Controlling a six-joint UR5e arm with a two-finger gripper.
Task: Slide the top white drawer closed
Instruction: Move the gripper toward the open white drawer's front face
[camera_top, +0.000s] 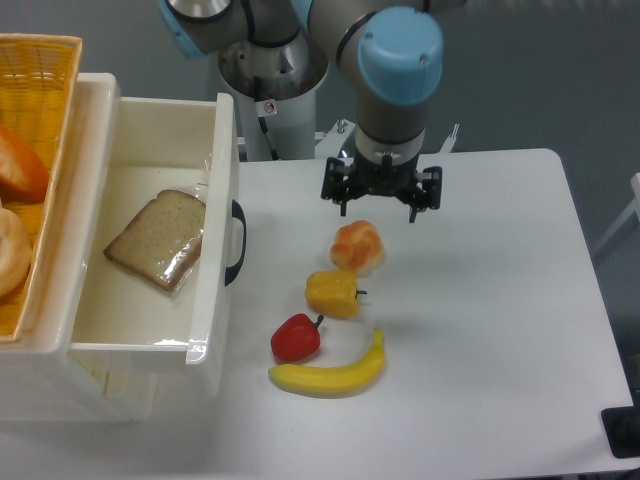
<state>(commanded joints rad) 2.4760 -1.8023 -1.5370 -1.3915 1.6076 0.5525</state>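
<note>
The top white drawer (222, 160) stands pulled out toward the table, its black curved handle (237, 243) facing right. Inside it lies a wrapped slice of bread (158, 239). My gripper (380, 202) hangs open over the table's back middle, fingers pointing down, well above and behind the croissant-like pastry (357, 246). It holds nothing. It is well to the right of the drawer front, roughly 140 pixels from the handle.
A yellow wicker basket (45, 70) with bread sits on the cabinet at far left. On the table lie a yellow pepper (333, 293), a red pepper (295, 338) and a banana (332, 373). The robot base (272, 72) stands behind.
</note>
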